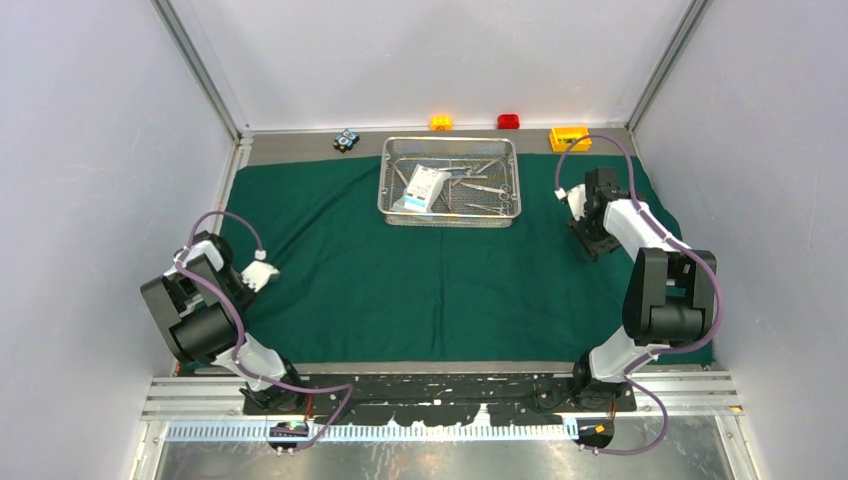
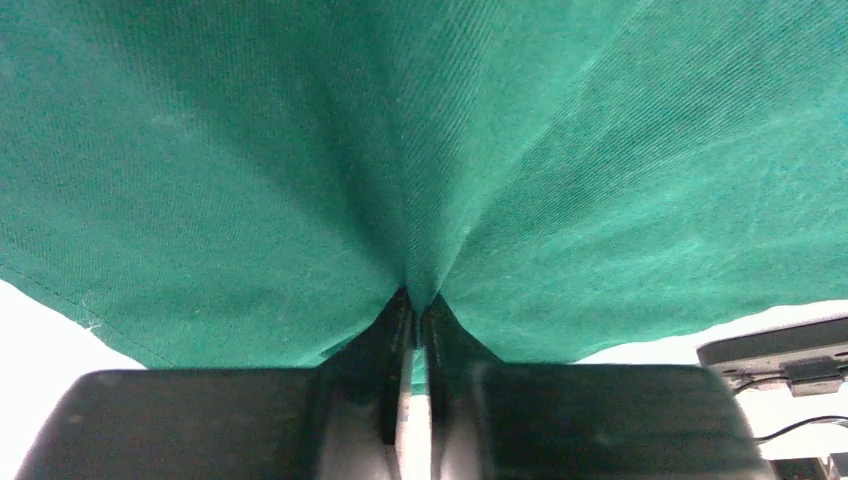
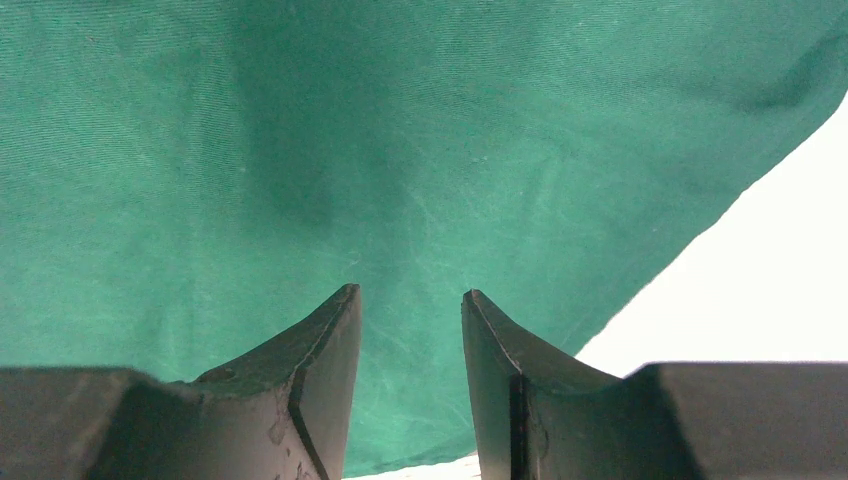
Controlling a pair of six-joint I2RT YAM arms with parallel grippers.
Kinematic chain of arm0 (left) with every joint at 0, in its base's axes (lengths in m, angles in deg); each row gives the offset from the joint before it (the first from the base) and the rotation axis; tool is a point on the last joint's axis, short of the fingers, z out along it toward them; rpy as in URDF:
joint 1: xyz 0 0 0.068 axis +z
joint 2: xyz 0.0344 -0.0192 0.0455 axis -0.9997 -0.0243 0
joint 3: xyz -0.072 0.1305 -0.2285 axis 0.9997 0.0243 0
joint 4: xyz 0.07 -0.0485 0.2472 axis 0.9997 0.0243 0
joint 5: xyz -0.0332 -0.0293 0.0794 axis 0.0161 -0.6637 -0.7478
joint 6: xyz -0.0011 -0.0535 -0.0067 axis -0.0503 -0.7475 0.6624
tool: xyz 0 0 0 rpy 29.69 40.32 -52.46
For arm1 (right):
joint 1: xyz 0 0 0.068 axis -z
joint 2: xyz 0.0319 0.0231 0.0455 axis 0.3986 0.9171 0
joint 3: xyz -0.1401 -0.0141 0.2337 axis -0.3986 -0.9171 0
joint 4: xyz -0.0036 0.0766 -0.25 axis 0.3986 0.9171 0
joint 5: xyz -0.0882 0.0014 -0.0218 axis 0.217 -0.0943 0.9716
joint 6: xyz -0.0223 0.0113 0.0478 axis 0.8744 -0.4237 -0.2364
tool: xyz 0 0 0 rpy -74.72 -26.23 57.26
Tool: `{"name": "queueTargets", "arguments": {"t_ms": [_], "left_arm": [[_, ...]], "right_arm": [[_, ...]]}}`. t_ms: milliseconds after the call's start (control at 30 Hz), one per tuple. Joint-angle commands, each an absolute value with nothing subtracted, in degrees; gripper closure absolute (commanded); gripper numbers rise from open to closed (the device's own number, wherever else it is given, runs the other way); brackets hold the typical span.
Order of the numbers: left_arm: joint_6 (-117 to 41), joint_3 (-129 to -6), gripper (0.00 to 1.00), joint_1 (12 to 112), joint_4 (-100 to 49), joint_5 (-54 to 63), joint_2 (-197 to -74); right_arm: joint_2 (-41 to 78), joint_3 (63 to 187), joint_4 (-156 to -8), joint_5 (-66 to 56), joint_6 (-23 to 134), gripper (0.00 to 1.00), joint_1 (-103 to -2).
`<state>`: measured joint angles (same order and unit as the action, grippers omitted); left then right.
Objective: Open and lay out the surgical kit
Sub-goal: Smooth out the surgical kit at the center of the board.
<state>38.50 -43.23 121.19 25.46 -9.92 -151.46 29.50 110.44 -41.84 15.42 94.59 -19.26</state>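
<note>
Jaws of left gripper (image 2: 415, 312) together, clamped on fold of green cloth (image 2: 300, 150). Cloth fans out ahead of jaws.
Jaws of right gripper (image 3: 410, 320) apart, nothing pinched. Cloth lies just ahead, its edge off to right.
On cloth, well away from both jaws, sits wire tray (image 1: 450, 219).
Left side looks ready to pull first.

No legible text or labels anywhere

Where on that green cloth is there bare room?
Widest free patch: the cloth between the tray and its near edge. Bare strips also flank the tray. The left pincer pinches the cloth's left edge; the right pincer hangs open near its right edge. The tray itself is crowded.
</note>
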Motion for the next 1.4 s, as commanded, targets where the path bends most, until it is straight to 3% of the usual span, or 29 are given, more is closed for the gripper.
{"name": "queueTargets", "arguments": {"t_ms": [0, 267, 533, 867, 1033, 1367], "left_arm": [[40.3, -38.1, 0.97, 123.5, 22.2, -8.6, -156.6], [40.9, -39.2, 0.99, 124.8, 23.7, -9.0, -156.8], [39.3, -43.4, 0.5, 124.8, 26.7, -6.5, -153.0], [18.6, -70.0, 0.03, 123.7, 34.5, 15.9, -156.0], [6.6, -81.4, 0.0, 115.6, 29.7, 20.0, -163.5], [-9.2, -111.4, 0.01, 101.4, 23.0, 8.8, -188.8]], "right_arm": [[27.1, 110.3, -42.2, 16.4, 94.6, 0.53, -19.7], [26.6, 109.6, -42.0, 16.9, 95.1, 0.54, -19.7], [26.7, 109.8, -42.6, 18.3, 95.5, 0.54, -19.7], [29.4, 116.3, -44.1, 17.5, 93.3, 0.54, -18.4], [36.5, 127.5, -45.2, 11.3, 87.5, 0.53, -17.9], [58.0, 149.8, -51.2, 10.1, 79.0, 0.54, -17.5]]}}
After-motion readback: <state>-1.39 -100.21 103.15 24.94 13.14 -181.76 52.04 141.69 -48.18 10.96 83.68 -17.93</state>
